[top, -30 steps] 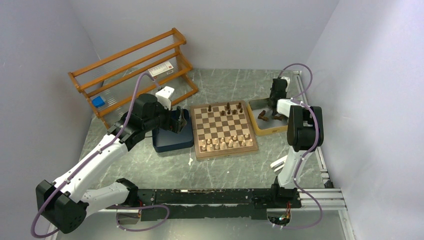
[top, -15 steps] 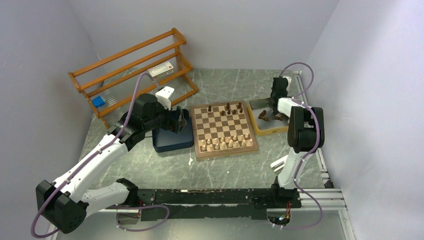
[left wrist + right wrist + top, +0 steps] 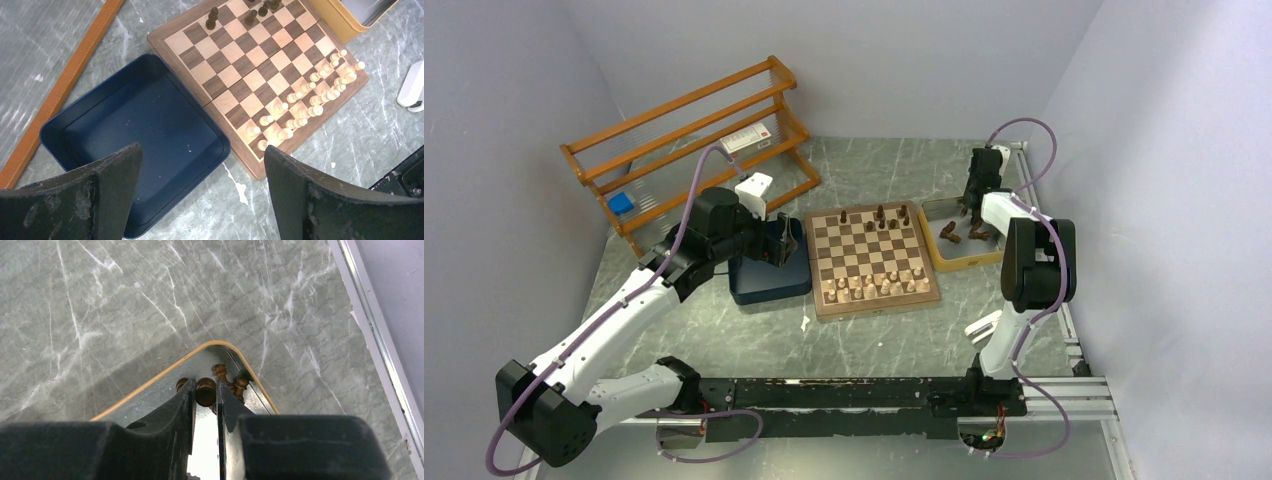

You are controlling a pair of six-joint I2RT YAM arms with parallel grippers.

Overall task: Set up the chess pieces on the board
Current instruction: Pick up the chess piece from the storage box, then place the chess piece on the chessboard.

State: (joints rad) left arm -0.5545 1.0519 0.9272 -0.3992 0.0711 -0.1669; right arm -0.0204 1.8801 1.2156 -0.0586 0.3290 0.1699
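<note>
The board (image 3: pixel 872 258) lies mid-table, also in the left wrist view (image 3: pixel 250 65). Several dark chess pieces (image 3: pixel 879 215) stand along its far rows, and cream pieces (image 3: pixel 879 287) fill the near rows. More dark pieces (image 3: pixel 949 233) lie in a yellow tray (image 3: pixel 944 264) to the board's right. My right gripper (image 3: pixel 205 399) is at that tray's far corner (image 3: pixel 215 344), shut on a dark round-topped piece (image 3: pixel 205 391); other dark pieces (image 3: pixel 220 371) lie just beyond. My left gripper (image 3: pixel 200 155) hangs open and empty over the dark blue tray (image 3: pixel 140 125).
The dark blue tray (image 3: pixel 769 283) touches the board's left edge. A wooden rack (image 3: pixel 694 140) stands at the back left. A white object (image 3: pixel 984 327) lies right of the board's near corner. A metal rail (image 3: pixel 370 330) borders the table on the right.
My right gripper has risen slightly and closed a little on the dark piece. The left arm has not moved.
</note>
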